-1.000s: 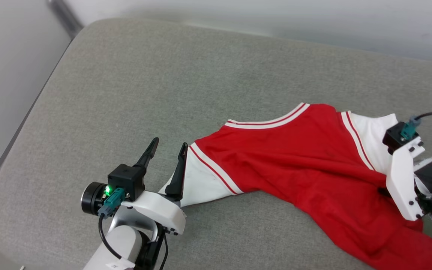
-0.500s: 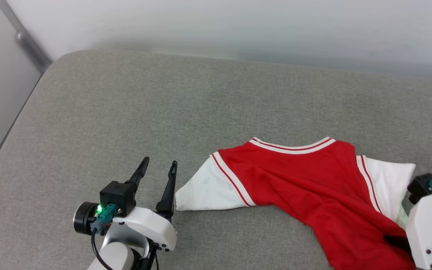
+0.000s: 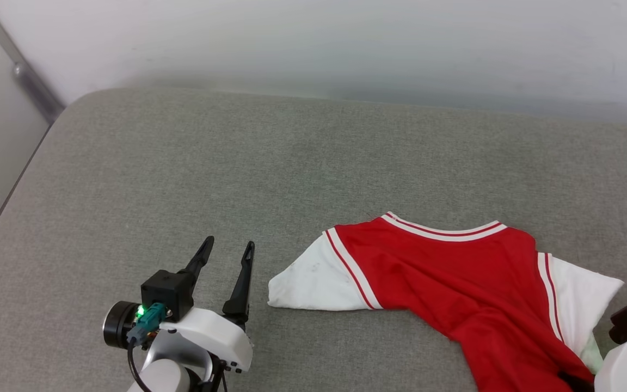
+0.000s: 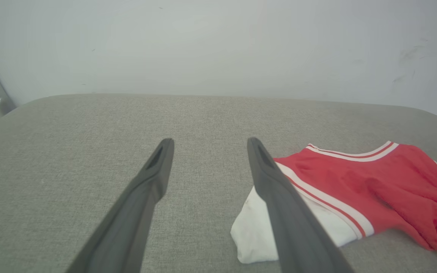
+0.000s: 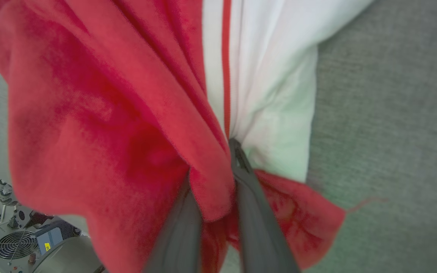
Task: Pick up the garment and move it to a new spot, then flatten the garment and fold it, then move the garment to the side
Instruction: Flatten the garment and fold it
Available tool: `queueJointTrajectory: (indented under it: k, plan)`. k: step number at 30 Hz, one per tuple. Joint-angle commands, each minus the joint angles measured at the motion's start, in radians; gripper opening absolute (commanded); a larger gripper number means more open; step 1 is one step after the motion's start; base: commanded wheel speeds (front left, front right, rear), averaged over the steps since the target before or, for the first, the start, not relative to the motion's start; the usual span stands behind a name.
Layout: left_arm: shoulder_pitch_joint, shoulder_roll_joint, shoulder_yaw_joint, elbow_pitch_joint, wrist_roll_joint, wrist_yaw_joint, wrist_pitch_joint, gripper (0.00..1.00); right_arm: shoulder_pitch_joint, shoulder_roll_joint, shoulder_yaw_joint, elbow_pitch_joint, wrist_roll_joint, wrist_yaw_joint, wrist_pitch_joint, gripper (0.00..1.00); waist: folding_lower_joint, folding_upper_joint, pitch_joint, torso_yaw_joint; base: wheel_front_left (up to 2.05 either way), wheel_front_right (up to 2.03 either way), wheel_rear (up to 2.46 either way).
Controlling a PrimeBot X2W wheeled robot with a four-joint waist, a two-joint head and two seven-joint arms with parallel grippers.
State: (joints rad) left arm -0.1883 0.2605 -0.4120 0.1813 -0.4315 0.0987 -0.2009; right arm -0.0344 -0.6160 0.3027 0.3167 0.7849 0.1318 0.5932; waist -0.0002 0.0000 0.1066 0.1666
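Red jersey cloth, plain side up: the garment (image 3: 455, 272) lies on the near right part of the grey padded surface (image 3: 237, 163). Its striped collar trim faces the far wall and its body bunches toward the lower right.

Head view: left end effector (image 3: 230, 242) spread wide and empty, just beside the white sleeve (image 3: 313, 283), not touching it. The right arm's white wrist bracket (image 3: 626, 354) sits at the garment's right edge.

Left wrist view: both fingers (image 4: 154, 182) over bare padding, with the sleeve corner alongside the right-hand one.

Right wrist view: right end effector (image 5: 214, 178) almost closed, pinching a gathered fold where the red body meets the other white sleeve. The bite looks deep.

Judgement: the step looks like carrying the garment to a new spot by one hold.
- Hold the pinch firm.
- Lift enough that the cloth does not drag and twist.
- Pull along a single line so the free sleeve follows flat.

The left end effector would do well to take the loose sleeve low, catching its edge, before any flattening. Risk: a single-point hold lets the body rope up
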Motion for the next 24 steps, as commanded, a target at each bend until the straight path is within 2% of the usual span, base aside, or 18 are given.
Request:
queueJointTrajectory:
  k: [1, 2, 5, 6, 8, 17, 20, 24]
  plan:
    - [0.008, 0.004, 0.002, -0.005, -0.002, 0.006, 0.001, 1.00, 0.069, 0.024, 0.024, 0.027, -0.026, -0.002, 0.016, 0.12, 0.0002, 0.0000, -0.001, -0.003, 0.00, 0.00, 0.00]
    - [0.011, 0.005, 0.002, -0.007, -0.003, 0.006, 0.003, 1.00, 0.067, 0.033, -0.004, 0.006, -0.048, -0.002, 0.007, 1.00, 0.0002, 0.0000, -0.002, -0.007, 0.00, 0.00, 0.00]
    - [0.012, 0.009, 0.007, -0.022, -0.012, 0.008, 0.008, 1.00, 0.046, 0.072, -0.094, -0.125, -0.115, -0.002, -0.031, 1.00, 0.0002, 0.0000, -0.001, -0.022, 0.00, 0.00, 0.00]
    - [0.012, 0.009, 0.007, -0.022, -0.012, 0.008, 0.008, 1.00, 0.046, 0.072, -0.094, -0.125, -0.115, -0.002, -0.031, 1.00, 0.0002, 0.0000, -0.001, -0.022, 0.00, 0.00, 0.00]
    - [0.013, 0.013, 0.011, -0.029, -0.014, 0.011, 0.009, 1.00, 0.024, 0.088, -0.138, -0.199, -0.137, -0.002, -0.069, 1.00, 0.0002, 0.0000, 0.000, -0.030, 0.00, 0.00, 0.00]
    - [0.014, 0.020, 0.023, -0.070, -0.051, 0.006, 0.029, 1.00, -0.030, 0.160, -0.285, -0.439, -0.258, -0.001, -0.292, 1.00, 0.0002, 0.0000, 0.036, -0.066, 0.00, 0.00, 0.00]
    - [0.019, 0.032, 0.022, -0.087, -0.075, 0.000, 0.083, 1.00, -0.027, 0.205, -0.325, -0.481, -0.289, -0.001, -0.358, 1.00, 0.0002, 0.0000, 0.052, -0.075, 0.00, 0.00, 0.00]
    - [0.024, 0.071, 0.010, -0.134, -0.116, 0.002, 0.244, 1.00, -0.017, 0.256, -0.360, -0.526, -0.330, -0.001, -0.405, 1.00, 0.0002, 0.0000, 0.075, -0.088, 0.00, 0.00, 0.00]
